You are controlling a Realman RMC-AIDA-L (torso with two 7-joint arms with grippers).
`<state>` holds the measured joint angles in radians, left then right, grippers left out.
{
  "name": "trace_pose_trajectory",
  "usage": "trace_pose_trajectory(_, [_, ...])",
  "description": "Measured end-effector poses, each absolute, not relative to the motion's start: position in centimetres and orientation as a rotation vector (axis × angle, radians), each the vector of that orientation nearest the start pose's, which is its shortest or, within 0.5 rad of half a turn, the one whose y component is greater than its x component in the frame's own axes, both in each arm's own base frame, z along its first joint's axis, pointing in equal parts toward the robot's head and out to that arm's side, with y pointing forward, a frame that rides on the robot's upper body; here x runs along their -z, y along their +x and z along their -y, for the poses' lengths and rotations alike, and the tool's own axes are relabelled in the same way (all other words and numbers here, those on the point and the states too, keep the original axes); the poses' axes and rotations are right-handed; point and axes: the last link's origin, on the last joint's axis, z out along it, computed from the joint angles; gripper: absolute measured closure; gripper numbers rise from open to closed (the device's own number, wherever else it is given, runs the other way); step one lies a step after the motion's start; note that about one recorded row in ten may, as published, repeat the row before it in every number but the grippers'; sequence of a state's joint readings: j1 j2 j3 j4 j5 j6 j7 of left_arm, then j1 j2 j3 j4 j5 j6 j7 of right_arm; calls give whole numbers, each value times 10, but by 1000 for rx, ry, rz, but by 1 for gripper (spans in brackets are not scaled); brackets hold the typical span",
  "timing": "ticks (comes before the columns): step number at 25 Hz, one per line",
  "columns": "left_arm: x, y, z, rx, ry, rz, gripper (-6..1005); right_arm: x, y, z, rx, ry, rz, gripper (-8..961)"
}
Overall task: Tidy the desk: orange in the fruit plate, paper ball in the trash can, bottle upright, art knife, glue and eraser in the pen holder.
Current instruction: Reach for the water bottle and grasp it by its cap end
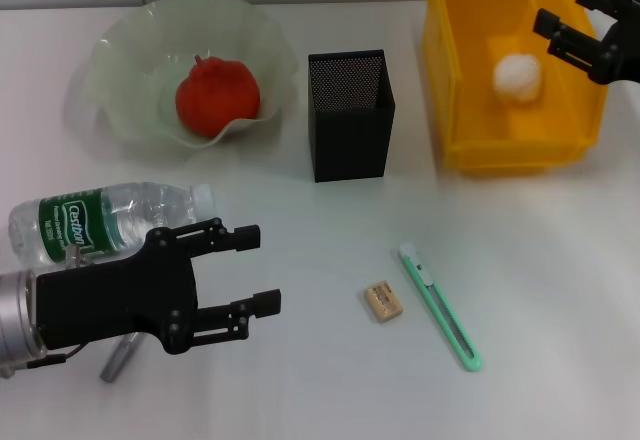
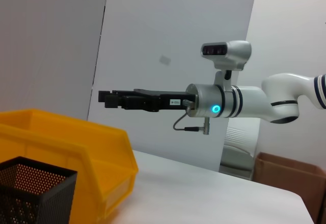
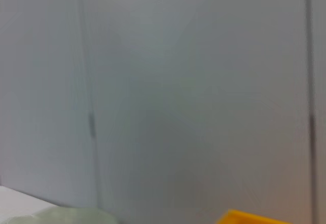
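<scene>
The bottle lies on its side at the table's near left, cap toward the pen holder. The left gripper hovers just beside it, jaws spread and empty. Best to grip the body squarely across the label, then tilt it upright slowly. The right gripper, released, hangs over the trash can.

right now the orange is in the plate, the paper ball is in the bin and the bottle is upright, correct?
Not quite: the bottle is lying on its side, as the head view shows. The orange is in the plate and the paper ball is in the bin.
</scene>
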<state>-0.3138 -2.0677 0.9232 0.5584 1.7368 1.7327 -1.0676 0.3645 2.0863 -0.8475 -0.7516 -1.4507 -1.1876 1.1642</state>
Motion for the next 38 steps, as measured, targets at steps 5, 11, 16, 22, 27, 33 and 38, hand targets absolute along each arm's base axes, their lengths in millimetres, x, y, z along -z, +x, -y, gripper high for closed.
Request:
trace_pose_trajectory(5, [17,-282,-248,981,-2769,425,262,-36,267,-331,-910,-2325,-394,269])
trace_pose_trajectory(11, [15,-282,-249,994,-2756,421,262,-3,252,-299,-950,-2591,-326,269])
trace_pose_trajectory(16, [14,-282,-250,996,-2745,421,261,30,253,-280,-898,-2769,-312,269])
trace_pose_trajectory(22, [13,-282,-252,989,-2740,424,262,49,255,-263,-930,-2833,-280,270])
trace_pose_trajectory(27, [9,-283,-255,991,-2712,422,267,53,253,-256,-984,-2849,-240,270])
trace_pose_trajectory(33, [7,-284,-258,985,-2700,426,269,53,254,-257,-992,-2835,-241,270])
trace_pose_trajectory(38, [8,-284,-260,973,-2701,424,270,55,253,-258,-996,-2836,-260,270])
